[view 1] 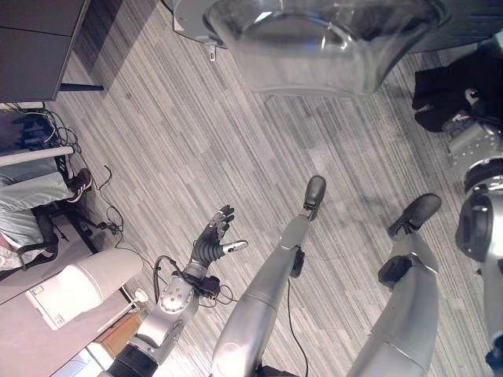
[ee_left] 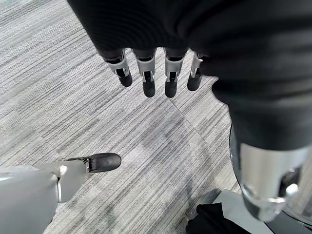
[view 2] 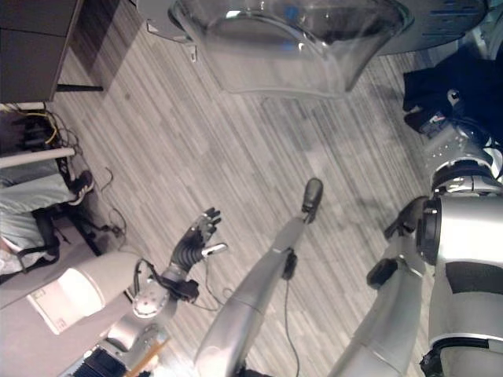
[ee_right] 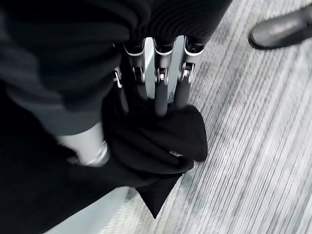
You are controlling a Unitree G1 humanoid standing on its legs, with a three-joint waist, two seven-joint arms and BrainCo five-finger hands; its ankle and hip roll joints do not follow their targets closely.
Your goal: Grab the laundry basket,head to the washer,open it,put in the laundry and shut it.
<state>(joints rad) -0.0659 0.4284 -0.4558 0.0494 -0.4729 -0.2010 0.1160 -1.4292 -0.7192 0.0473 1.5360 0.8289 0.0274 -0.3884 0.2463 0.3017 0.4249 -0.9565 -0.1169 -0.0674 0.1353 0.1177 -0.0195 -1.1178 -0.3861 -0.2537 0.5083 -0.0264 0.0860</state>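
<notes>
Gripping a bunched fold of soft black cloth (ee_right: 161, 141), the right hand (ee_right: 158, 80) has its fingers curled into the fabric, with thumb pressed at the side; in the left eye view this laundry sits at the upper right of the frame. It should be light, limp and prone to slipping or trailing, so a deep bunched grip suits it. The left hand (view 1: 211, 242) hangs open, empty, lower left. The washer's clear round glass door (view 1: 314, 43) fills the top centre above the grey striped floor (view 1: 196, 133).

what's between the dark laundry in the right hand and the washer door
Nothing visible: the right hand already has its fingers in the dark laundry, and just bare floor lies between it and the open glass washer door.
</notes>
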